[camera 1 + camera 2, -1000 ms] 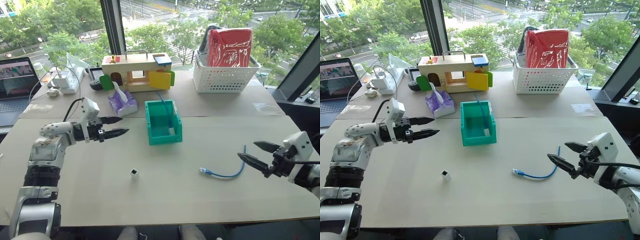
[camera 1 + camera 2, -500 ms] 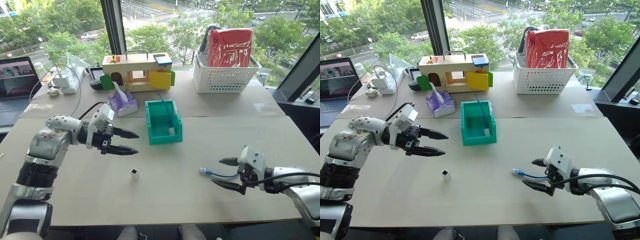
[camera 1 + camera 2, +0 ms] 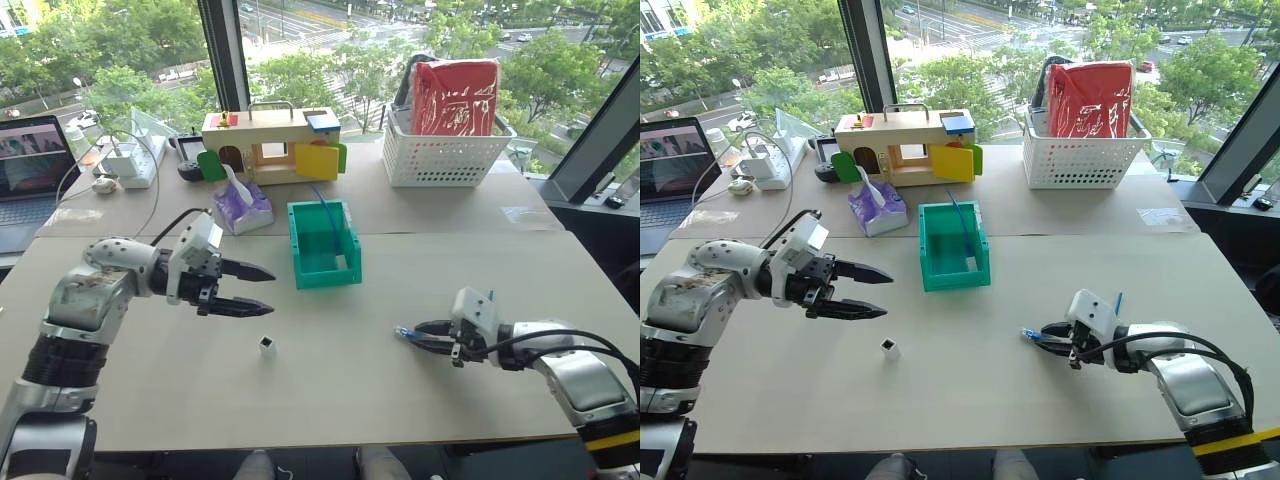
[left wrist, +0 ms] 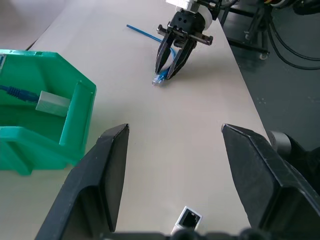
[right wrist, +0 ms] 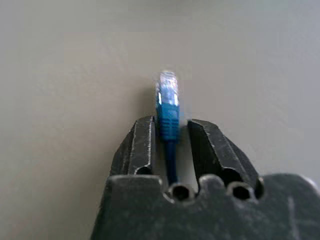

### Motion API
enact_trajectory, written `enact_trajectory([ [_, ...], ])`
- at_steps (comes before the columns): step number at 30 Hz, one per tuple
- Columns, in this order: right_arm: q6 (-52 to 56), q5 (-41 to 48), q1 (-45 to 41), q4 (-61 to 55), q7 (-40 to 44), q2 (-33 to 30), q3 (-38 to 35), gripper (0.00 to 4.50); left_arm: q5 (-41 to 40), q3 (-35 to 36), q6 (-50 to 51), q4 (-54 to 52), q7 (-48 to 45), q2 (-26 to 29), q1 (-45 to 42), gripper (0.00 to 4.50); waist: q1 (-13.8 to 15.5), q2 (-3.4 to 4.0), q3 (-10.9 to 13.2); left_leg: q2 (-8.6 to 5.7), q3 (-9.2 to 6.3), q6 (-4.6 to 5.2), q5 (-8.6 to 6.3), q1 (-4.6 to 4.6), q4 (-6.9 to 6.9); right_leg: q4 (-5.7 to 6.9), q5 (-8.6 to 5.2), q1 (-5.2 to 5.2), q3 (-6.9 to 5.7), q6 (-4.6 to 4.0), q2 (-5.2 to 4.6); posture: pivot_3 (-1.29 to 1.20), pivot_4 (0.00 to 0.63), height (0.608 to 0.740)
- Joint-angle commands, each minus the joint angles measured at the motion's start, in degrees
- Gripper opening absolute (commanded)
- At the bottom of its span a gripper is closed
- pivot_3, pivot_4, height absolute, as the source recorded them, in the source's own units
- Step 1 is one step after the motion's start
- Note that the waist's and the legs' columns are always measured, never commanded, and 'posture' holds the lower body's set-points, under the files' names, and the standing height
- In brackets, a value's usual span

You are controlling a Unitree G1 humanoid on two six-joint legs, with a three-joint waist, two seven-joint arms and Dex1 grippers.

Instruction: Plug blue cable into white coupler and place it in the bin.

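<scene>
The blue cable [image 3: 402, 332] lies on the table at the right, its clear plug [image 5: 168, 85] pointing left. My right gripper [image 3: 428, 337] rests low on the table and is closing on the cable just behind the plug, whose boot [image 5: 168, 112] sits between the fingers. The white coupler [image 3: 266, 346] stands alone near the table's middle, socket up [image 4: 189, 219]. Above it and to its left, my left gripper [image 3: 268, 293] hangs open and holds nothing. The teal bin [image 3: 330, 275] sits behind, holding another blue cable [image 4: 15, 91] plugged into a white block.
A white perforated basket [image 3: 450, 160] with a red bag stands at the back right. A wooden toy box [image 3: 270, 145] and a purple tissue pack [image 3: 245, 205] are behind the bin. A laptop [image 3: 30, 165] sits at the far left.
My right gripper swung left and down to the cable's plug end and is closing on it. My left gripper turned and drew slightly nearer over the coupler, still open.
</scene>
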Motion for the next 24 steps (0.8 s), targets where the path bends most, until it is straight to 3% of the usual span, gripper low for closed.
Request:
enact_trajectory([
  [1,-0.35,-1.67,-3.98,-2.09,2.95,2.65,5.65,0.10,4.43,-5.55,-1.21,-1.16,4.09,-4.14,-3.46,3.17,0.23,0.00,0.00,-0.01,-0.01,0.00,0.00,-0.03,0.02,0.02,0.00,-0.03,0.00,0.00,0.00,0.00,0.150,0.740],
  [7,-3.75,-5.54,-9.19,-0.22,5.22,5.59,11.15,0.10,8.02,-12.28,-2.47,0.17,4.21,-10.15,-6.83,3.17,0.34,0.00,0.00,-0.09,-0.04,0.00,0.00,-0.13,0.10,0.10,0.09,-0.10,-0.02,-0.16,-0.08,0.00,0.150,0.740],
  [12,-7.20,-8.22,-11.39,2.36,5.08,7.26,12.37,0.10,11.61,-16.00,-5.25,3.32,1.99,-10.95,-9.08,3.17,0.23,0.00,0.00,-0.08,-0.04,0.00,0.00,-0.11,0.10,0.22,0.03,-0.15,-0.01,-0.13,-0.05,0.00,0.150,0.740],
  [14,-9.25,-10.06,-12.97,4.71,3.89,8.32,12.57,1.10,13.84,-18.27,-7.30,4.85,0.40,-10.80,-9.66,3.17,0.13,0.00,0.00,-0.08,-0.04,0.00,0.00,-0.09,0.10,0.22,0.04,-0.14,-0.01,-0.14,-0.05,0.00,0.150,0.740],
  [24,-7.87,-9.94,-11.95,2.12,3.91,7.81,10.24,4.46,22.19,-23.32,-13.44,13.26,0.16,-14.57,-13.58,3.17,0.42,0.00,0.00,-0.12,-0.06,0.01,0.00,-0.13,0.10,0.25,0.10,-0.15,-0.02,-0.28,-0.08,0.00,0.150,0.740],
])
